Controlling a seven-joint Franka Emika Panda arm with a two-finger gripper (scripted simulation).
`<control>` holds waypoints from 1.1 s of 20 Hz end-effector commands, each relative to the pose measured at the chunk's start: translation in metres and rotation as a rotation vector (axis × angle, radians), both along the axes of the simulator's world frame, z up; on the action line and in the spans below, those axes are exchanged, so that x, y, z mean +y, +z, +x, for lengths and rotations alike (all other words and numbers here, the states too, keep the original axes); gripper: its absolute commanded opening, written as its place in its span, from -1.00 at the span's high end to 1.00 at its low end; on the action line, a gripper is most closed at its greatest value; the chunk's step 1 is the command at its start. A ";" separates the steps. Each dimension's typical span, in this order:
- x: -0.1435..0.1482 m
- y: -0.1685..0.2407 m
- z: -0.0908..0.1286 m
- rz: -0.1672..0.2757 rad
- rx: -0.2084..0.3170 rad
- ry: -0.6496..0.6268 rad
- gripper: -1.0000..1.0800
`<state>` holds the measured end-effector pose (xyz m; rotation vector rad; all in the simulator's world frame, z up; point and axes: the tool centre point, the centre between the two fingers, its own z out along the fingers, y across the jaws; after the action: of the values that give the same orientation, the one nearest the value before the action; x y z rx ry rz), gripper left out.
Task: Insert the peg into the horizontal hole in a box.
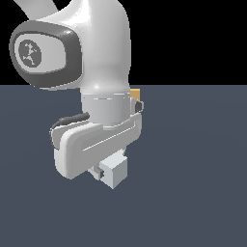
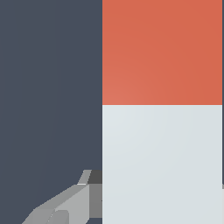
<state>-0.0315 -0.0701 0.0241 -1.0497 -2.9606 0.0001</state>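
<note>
The peg [image 2: 162, 109] fills the wrist view up close, its red-orange half meeting its white half, with one grey finger [image 2: 65, 205] of the end effector [image 2: 131, 197] touching the white half; whether it is clenched, I cannot tell. In the exterior view, the arm [image 1: 96, 96] fills the frame's centre, a tan box [image 1: 136, 93] corner behind it.

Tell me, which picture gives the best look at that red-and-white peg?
The wrist view: the peg fills much of the picture, its red-orange half meeting the white half at a sharp line. In the exterior view the robot arm blocks it; only a whitish block shows under the arm, and I cannot tell whether that is the peg.
</note>
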 end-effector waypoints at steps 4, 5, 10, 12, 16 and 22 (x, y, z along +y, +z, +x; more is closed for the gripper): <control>0.005 0.001 -0.003 0.000 0.000 -0.025 1.00; 0.006 0.002 -0.004 0.000 0.000 -0.034 1.00; 0.017 0.005 -0.011 0.000 0.000 -0.094 1.00; 0.022 0.007 -0.015 0.000 0.000 -0.125 1.00; 0.037 0.012 -0.022 0.000 0.000 -0.201 1.00; 0.062 0.019 -0.032 0.001 -0.001 -0.328 1.00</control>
<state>-0.0618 -0.0149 0.0397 -1.4722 -2.7718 0.0013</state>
